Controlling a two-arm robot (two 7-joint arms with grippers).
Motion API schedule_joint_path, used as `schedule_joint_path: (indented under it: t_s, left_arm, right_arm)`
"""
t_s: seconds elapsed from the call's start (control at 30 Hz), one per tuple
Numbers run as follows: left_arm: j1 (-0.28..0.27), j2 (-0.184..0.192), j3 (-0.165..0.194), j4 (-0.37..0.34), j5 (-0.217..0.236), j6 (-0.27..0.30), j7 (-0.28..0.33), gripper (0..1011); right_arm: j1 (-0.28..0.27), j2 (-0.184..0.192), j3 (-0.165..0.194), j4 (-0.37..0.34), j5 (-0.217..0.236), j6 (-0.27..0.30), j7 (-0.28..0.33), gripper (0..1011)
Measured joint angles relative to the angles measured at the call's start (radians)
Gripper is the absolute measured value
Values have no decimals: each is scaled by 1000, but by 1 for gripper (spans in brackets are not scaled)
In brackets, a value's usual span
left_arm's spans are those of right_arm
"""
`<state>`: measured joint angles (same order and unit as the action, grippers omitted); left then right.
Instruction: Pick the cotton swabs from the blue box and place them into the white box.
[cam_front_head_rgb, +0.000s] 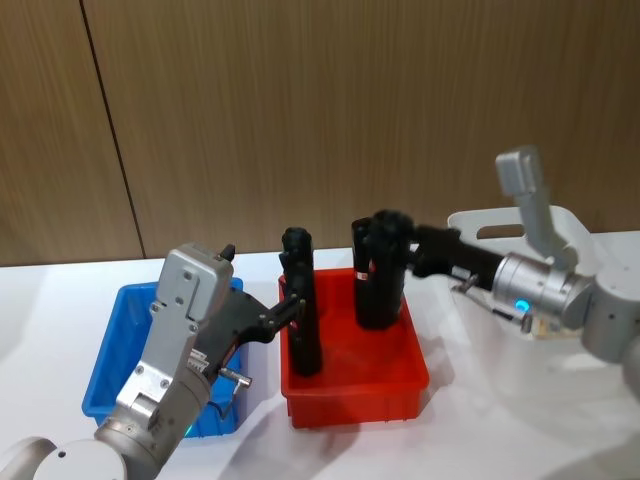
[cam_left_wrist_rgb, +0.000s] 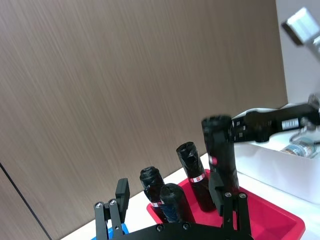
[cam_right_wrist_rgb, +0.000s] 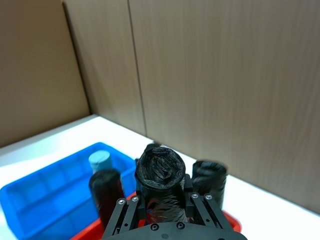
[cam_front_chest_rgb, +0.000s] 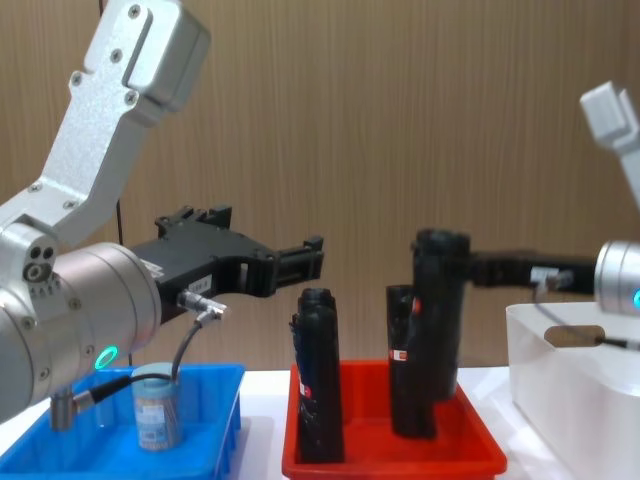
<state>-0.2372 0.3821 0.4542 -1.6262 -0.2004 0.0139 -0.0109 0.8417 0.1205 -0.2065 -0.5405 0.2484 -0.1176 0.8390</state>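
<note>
Looking down from the head view, the left hand (cam_front_head_rgb: 292, 306) hangs over the left edge of the red tray (cam_front_head_rgb: 400, 385), its fingers parted and holding nothing, with a black bottle (cam_front_head_rgb: 302, 320) just beyond the tips. The blue box (cam_front_head_rgb: 112, 345) lies below and behind that hand, on the worktop (cam_front_head_rgb: 50, 300). The right hand (cam_front_head_rgb: 392, 248) reaches in from the other side and is clamped on the top of a taller black bottle (cam_front_head_rgb: 378, 285); the white box (cam_front_head_rgb: 570, 225) sits behind its wrist.

The left wrist view has the left hand's fingers (cam_left_wrist_rgb: 121, 192) spread wide on empty air, with the black bottles ahead of them and the right hand gripping the tallest one.

From the right wrist view, the bottle's crumpled black cap sits between the closed jaws. Beyond it, inside the blue box, stands the pale lid of a jar of cotton swabs (cam_right_wrist_rgb: 102, 162).

The chest view shows that jar (cam_front_chest_rgb: 157, 408) upright in the blue box, directly beneath the left hand's wrist and behind its fingertips.

I judge the jar light and stiff, its clear wall smooth and likely slippery, and easy to tip. A grip across the body just under the lid, jaws square to it, looks safest.
</note>
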Motion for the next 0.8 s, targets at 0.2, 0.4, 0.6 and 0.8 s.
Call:
schedule_joint_path:
  t_s: [0.2,0.4,0.6,0.8]
  left_arm:
    - [0,0,0,0,0,0,0,1004]
    - [0,0,0,0,0,0,0,1004]
    - [0,0,0,0,0,0,0,1004]
    - [0,0,0,0,0,0,0,1004]
  right_arm:
    - [-42,26,29,-140,6,53,-37,370]
    - [-72,49,56,-256,12,99,-82,360]
    - [-87,63,72,-320,8,120,-122,360]
    - [-95,75,86,-365,-7,136,-176,360]
